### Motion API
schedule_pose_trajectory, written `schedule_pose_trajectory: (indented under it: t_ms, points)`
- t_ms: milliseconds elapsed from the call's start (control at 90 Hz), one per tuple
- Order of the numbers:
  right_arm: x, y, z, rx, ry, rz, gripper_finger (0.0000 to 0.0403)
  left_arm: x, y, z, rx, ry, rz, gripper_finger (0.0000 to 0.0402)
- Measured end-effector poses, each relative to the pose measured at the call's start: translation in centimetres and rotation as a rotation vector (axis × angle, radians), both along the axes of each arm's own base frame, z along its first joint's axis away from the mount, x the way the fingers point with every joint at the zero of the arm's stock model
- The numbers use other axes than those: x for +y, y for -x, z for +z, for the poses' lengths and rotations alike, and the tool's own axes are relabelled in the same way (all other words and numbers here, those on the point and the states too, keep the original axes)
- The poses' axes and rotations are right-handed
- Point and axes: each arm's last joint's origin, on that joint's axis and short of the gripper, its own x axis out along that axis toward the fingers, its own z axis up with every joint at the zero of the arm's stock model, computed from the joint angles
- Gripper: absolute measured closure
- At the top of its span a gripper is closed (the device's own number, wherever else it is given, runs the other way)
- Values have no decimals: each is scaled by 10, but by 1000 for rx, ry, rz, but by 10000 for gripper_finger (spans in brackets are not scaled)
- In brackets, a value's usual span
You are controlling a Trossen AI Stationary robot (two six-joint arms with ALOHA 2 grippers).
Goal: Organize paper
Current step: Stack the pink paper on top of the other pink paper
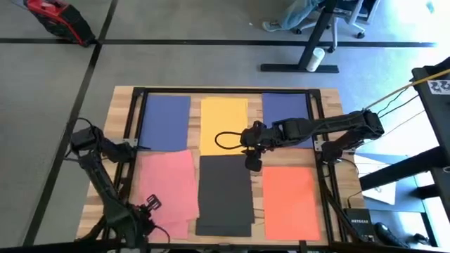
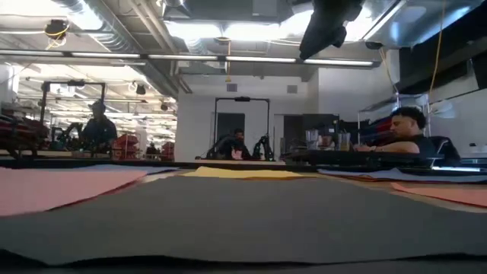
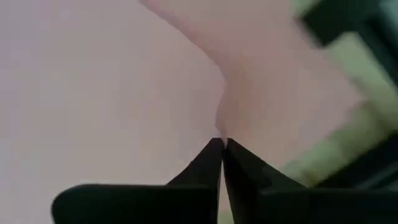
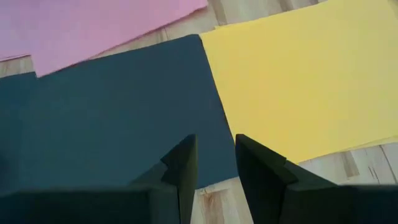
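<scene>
Six sheets: all flat on the wooden tabletop (image 1: 330, 105), two rows of three, nothing stacked neatly yet

Right end effector (image 1: 252, 160): hanging over the seam between the yellow sheet (image 1: 223, 121) and the dark grey sheet (image 1: 223, 193), fingers a narrow gap apart, holding nothing

Under its fingers: the dark grey corner; yellow just past it, no bare wood between them

Off to its sides: orange sheet (image 1: 290, 200) on one side, pink sheet (image 1: 167, 188) on the other, with blue sheets (image 1: 166, 121) flanking the yellow

Left end effector (image 1: 152, 204): down at the pink sheet's near edge, tips pinched together right on the pink paper, which looks puckered there

Dark grey pile: edges of other dark sheets peek out below it
</scene>
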Motion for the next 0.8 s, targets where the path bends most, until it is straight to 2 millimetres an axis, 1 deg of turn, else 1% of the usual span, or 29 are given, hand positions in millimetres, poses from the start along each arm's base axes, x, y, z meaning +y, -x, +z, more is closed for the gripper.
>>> schedule_pose_trajectory:
  t_ms: [122, 389, 544, 622, 678, 733, 800]
  points:
    - [0, 0, 0, 0, 0, 0, 303, -2, 2, 0, 0, 10, -8, 379]
    - [0, 0, 0, 0, 0, 0, 303, -2, 2, 0, 3, 19, 53, 325]
    - [0, 0, 0, 0, 0, 0, 303, -2, 2, 0, 5, 15, 67, 304]
    - [0, 0, 0, 1, -1, 1, 303, -1, 2, 0, 2, 10, 64, 305]
    - [0, 0, 0, 1, -2, 4, 303, 2, 1, 0, -26, -24, 122, 314]
    - [0, 0, 0, 4, -8, 10, 303, 8, -2, 0, -54, -76, 214, 331]
    - [1, 0, 0, 6, -15, 14, 304, 16, -9, 1, -65, -105, 297, 362]
